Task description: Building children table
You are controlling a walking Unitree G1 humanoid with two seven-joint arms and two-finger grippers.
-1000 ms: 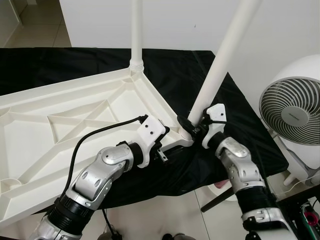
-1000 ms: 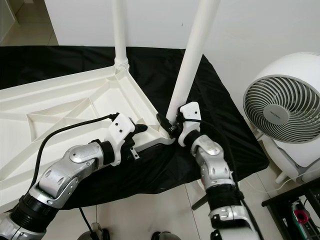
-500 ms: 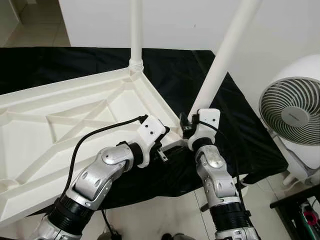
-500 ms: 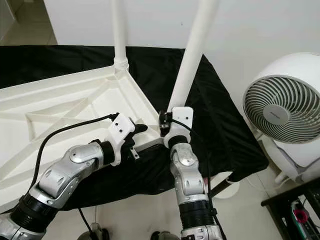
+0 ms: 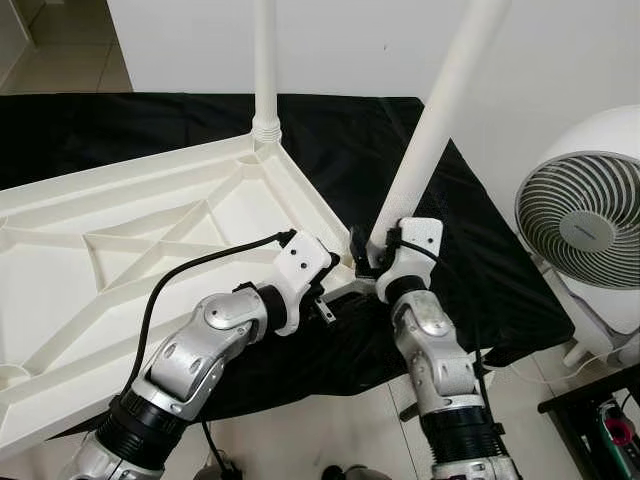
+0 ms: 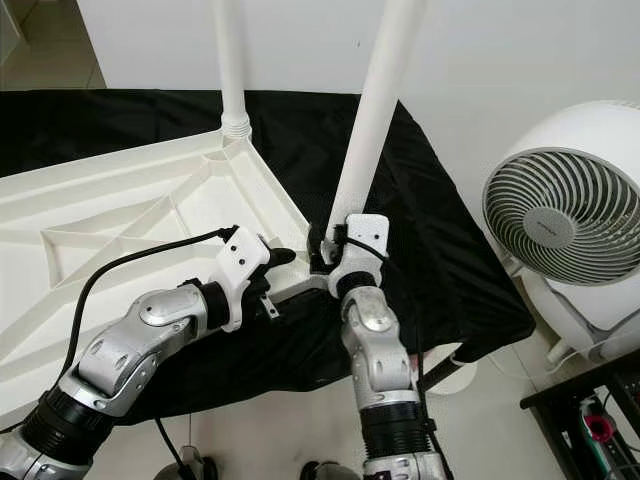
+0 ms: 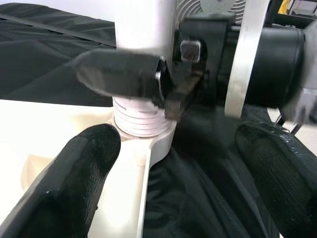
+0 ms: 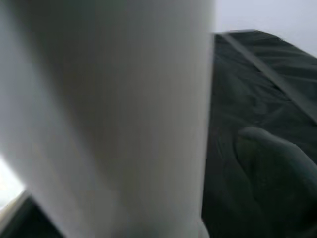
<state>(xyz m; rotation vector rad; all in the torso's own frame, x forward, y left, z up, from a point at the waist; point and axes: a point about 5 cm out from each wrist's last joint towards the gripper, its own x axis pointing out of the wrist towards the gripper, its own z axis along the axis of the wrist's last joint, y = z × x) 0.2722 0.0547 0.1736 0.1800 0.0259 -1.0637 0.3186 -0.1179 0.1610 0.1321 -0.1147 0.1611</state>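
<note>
Two tools at one corner: right tool (image 5: 366, 256) open around leaning table leg (image 5: 430, 128), left tool (image 5: 335, 283) spread beside tabletop (image 5: 120, 235).

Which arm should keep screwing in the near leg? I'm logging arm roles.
Right, probably: the right gripper is already open around the near leg at its threaded base, while the left gripper is open near the tabletop corner beside it.

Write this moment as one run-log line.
right gripper: open around base of near white plastic table leg | left gripper: open beside corner socket | upturned white plastic tabletop: on black cloth
</note>
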